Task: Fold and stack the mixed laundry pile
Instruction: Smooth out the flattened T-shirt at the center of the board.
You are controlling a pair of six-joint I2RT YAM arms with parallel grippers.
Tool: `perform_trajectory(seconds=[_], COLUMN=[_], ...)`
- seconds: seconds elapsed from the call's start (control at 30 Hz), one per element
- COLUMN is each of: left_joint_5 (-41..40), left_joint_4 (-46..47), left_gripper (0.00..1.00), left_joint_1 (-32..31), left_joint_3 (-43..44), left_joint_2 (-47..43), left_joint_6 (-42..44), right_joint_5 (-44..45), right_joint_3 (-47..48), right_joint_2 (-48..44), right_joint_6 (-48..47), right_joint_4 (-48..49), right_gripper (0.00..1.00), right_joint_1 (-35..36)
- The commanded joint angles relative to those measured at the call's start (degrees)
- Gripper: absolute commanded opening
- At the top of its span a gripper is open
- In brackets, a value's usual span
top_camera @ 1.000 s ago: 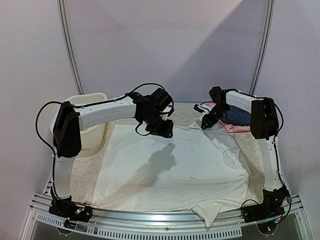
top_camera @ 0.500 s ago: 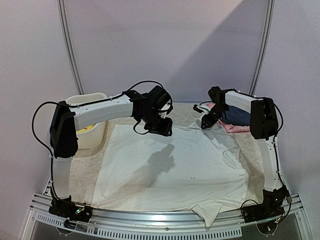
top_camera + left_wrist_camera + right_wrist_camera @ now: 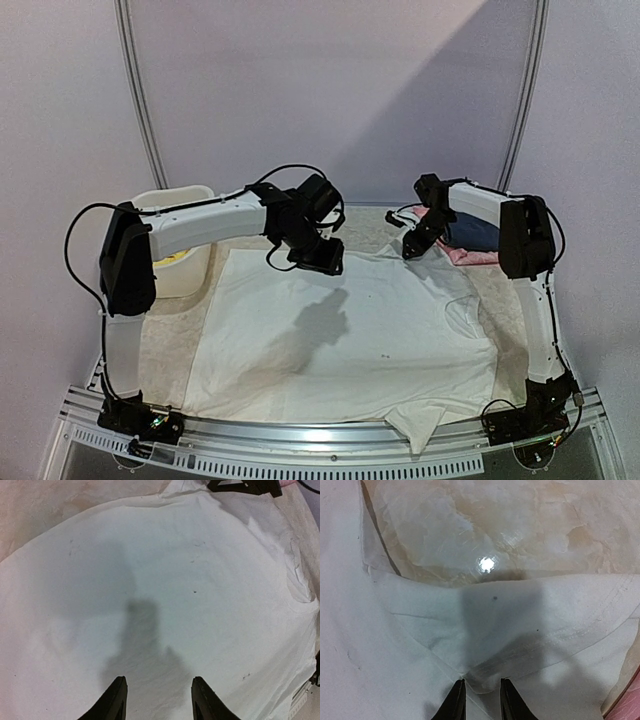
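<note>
Your right hand [image 3: 482, 681] has just closed a little over the far-right sleeve of the large white short-sleeved T-shirt [image 3: 340, 330], which lies flat on the table [image 3: 165, 340]; whether it grips I cannot tell, and your left hand [image 3: 158, 680] hovers fingers-apart, so folding hasn't begun.

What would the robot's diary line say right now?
T-shirt: spread flat, unfolded | left pincer: open, above it | right pincer: narrow gap, at its far edge, grip unclear

Large white T-shirt [image 3: 340, 330] spread flat, faintly wrinkled, few dark specks.
</note>
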Motion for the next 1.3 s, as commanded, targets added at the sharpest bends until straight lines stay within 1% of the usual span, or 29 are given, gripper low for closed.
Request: perform_trajectory(seconds=[0.0,0.07,0.13,0.3,0.37,0.57,0.73,0.97,1.0,1.03,1.13,1.2,1.23,1.27], left_joint_5=[1.0,1.1,1.1,1.1,1.1,1.3,1.4,1.5,1.5,1.5,1.4,1.1,1.0,0.9], left_joint_4=[0.9,1.1,1.4,1.6,1.6,1.8,1.9,2.0,2.0,1.9,1.7,1.6,1.5,1.5], left_gripper=[0.45,0.45,0.45,0.45,0.45,0.45,0.45,0.45,0.45,0.45,0.45,0.45,0.45,0.45], left_joint_1=[0.7,0.7,0.7,0.7,0.7,0.7,0.6,0.4,0.3,0.3,0.0,-0.1,-0.2,-0.2], left_joint_3=[-1.4,-1.7,-2.2,-3.1,-3.5,-4.2,-4.9,-7.1,-7.4,-7.6,-8.1,-8.4,-8.5,-8.6], left_joint_2=[-2.1,-2.3,-2.5,-3.2,-3.6,-4.3,-4.9,-6.5,-6.6,-6.7,-7.1,-7.2,-7.3,-7.3], left_joint_6=[-0.1,-0.2,-0.3,-0.4,-0.4,-0.7,-1.0,-1.9,-2.1,-2.2,-2.6,-2.8,-2.8,-2.9], right_joint_5=[1.0,1.2,1.3,1.5,1.8,3.8,7.0,8.9,8.7,8.1,8.6,8.3,8.0,8.0], right_joint_3=[-0.4,-0.3,-0.4,0.4,0.6,2.6,6.1,11.1,11.9,12.8,14.4,14.6,14.7,14.7], right_joint_2=[2.0,2.1,2.1,2.3,2.2,0.1,-0.3,2.4,3.1,3.7,5.8,6.2,6.1,6.0], right_joint_6=[-0.4,-0.4,-0.2,0.1,0.3,1.8,3.2,6.4,6.6,6.8,6.7,6.9,6.9,7.5], right_joint_4=[-0.8,-0.8,-0.6,-0.7,-0.6,2.1,5.6,16.1,17.6,18.9,22.5,24.0,24.3,24.5], right_gripper=[0.26,0.26,0.24,0.08,0.04,0.00,0.00,0.00,0.01,0.05,0.23,0.28,0.34,0.42], right_joint_1=[0.8,0.8,0.9,0.9,0.9,1.4,2.3,3.8,4.3,4.7,6.3,6.8,6.9,7.0])
